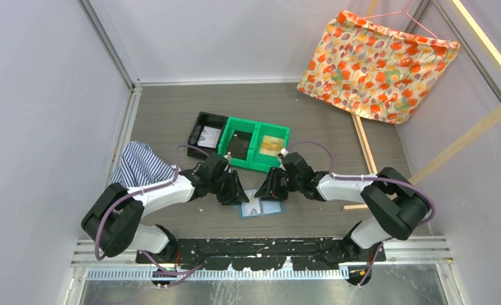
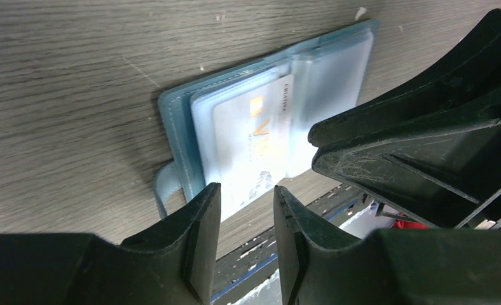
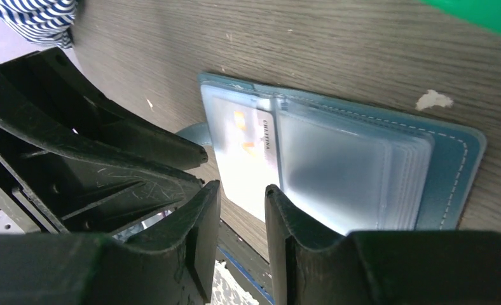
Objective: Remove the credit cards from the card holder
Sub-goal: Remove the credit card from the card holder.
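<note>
The card holder point(image 2: 178, 127) is laid open on the tabletop point(image 2: 57, 95), whitish card point(image 2: 248, 146) sleeved inside. Left pincer point(image 2: 245, 194) and right pincer point(image 3: 241, 189) are slightly parted, empty. If the sleeve point(image 2: 330, 76) is pinched, the holder may be dragged.

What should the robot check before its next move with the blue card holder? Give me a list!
1. Card holder lying open on the table: ok.
2. Whitish card visible in a clear sleeve, its end seemingly poking out: ok.
3. Left tool jaws apart, close to the card's end: ok.
4. Right tool jaws apart, close to the holder: ok.
5. Card gripped by either tool: not ok, nothing held yet.
6. More cards inside the holder: cannot tell.
</note>
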`<control>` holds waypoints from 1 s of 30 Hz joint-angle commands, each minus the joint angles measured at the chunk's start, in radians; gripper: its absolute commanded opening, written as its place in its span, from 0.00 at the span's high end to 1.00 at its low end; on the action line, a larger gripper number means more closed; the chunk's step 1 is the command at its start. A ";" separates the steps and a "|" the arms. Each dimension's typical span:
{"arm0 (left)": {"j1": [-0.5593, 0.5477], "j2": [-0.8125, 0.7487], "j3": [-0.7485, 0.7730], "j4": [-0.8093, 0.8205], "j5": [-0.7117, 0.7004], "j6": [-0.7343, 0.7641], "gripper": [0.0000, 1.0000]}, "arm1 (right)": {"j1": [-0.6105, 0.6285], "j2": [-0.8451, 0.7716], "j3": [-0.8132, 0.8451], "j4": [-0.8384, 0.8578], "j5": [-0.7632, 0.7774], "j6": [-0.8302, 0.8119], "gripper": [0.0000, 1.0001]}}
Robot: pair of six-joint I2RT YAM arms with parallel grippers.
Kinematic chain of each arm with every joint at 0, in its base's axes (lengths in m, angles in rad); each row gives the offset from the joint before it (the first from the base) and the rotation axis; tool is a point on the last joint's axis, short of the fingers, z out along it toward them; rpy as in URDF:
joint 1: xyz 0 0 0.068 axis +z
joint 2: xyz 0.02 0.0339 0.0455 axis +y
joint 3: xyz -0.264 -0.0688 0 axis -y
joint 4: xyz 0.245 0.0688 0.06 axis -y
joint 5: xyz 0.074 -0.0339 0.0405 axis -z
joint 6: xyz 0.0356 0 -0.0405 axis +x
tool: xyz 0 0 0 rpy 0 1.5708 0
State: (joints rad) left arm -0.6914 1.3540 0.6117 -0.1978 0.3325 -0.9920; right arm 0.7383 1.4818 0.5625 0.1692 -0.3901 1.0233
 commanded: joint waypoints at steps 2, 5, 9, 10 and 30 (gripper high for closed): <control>0.003 0.014 -0.024 0.049 -0.036 -0.005 0.62 | 0.004 0.043 0.023 0.081 -0.041 0.018 0.63; 0.004 0.040 -0.014 0.023 -0.052 0.010 0.63 | 0.005 0.055 0.031 0.048 -0.026 0.007 0.62; 0.007 0.070 -0.019 0.025 -0.061 0.016 0.63 | 0.006 0.057 0.065 -0.115 0.050 -0.045 0.62; 0.007 0.075 -0.021 0.031 -0.060 0.015 0.63 | 0.006 0.054 0.063 -0.137 0.063 -0.052 0.62; 0.009 0.150 -0.006 0.048 -0.055 0.014 0.99 | -0.015 0.098 0.040 -0.081 -0.003 -0.044 0.63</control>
State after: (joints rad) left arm -0.6819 1.4628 0.5987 -0.1471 0.3256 -0.9913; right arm 0.7380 1.5654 0.6319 0.0357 -0.3717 0.9714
